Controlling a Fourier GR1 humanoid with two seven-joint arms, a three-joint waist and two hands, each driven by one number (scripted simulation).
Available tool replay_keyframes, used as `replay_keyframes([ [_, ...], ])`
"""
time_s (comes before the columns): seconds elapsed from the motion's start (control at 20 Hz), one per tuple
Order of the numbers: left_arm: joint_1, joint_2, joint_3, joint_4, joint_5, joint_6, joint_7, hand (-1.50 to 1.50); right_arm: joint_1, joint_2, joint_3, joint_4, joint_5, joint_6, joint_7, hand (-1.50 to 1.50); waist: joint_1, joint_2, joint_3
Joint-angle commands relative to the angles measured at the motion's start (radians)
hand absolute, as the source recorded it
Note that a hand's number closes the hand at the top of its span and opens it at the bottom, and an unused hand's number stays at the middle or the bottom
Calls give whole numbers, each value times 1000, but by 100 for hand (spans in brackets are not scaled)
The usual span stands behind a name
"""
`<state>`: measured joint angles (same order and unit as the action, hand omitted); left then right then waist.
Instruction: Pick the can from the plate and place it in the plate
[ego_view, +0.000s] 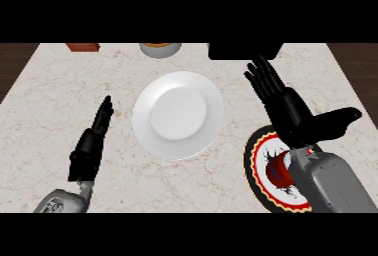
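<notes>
A plain white plate (177, 115) lies in the middle of the marble counter (66, 95). At the lower right lies a patterned plate (260, 172) with a black, cream and red rim. On it rests a dark red can (277, 170), partly hidden by my right forearm. My right hand (284, 107) hovers above that plate's far edge, fingers straight and pointing away, thumb spread to the right, holding nothing. My left hand (92, 142) rests open at the left of the white plate, fingers straight.
Along the far edge of the counter stand a reddish-brown block (83, 47), a white cup with an orange top (160, 48) and a black box (245, 51). Dark wood floor shows beyond the counter's left and right edges.
</notes>
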<state>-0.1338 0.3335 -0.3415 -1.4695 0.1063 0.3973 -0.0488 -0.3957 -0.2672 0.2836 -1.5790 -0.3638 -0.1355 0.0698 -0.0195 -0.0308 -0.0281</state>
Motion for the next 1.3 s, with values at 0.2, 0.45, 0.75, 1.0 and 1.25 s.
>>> replay_keyframes([
  [0.2, 100, 170, 100, 22, -44, -1, -44, 0, 142, 91, -331, -119, -185, -226, -56, -150, -18, 18, 33],
  [0.45, 179, 219, 130, 29, -3, -49, -47, 0, 309, 41, -387, -119, 125, -552, -163, -150, -33, 12, 25],
  [0.75, 188, 221, 142, 28, 0, -79, -86, 0, 591, 261, -242, -446, 193, -732, -339, -150, -19, 20, 27],
  [1.0, 267, 207, 166, 25, -1, -99, -170, 0, 843, 163, -90, -611, 261, -609, -204, -150, 8, 26, 27],
  [1.25, 233, 233, 177, -2, 13, -126, -113, 0, 957, -56, -42, -656, 412, -584, 45, -150, 17, 32, 24],
])
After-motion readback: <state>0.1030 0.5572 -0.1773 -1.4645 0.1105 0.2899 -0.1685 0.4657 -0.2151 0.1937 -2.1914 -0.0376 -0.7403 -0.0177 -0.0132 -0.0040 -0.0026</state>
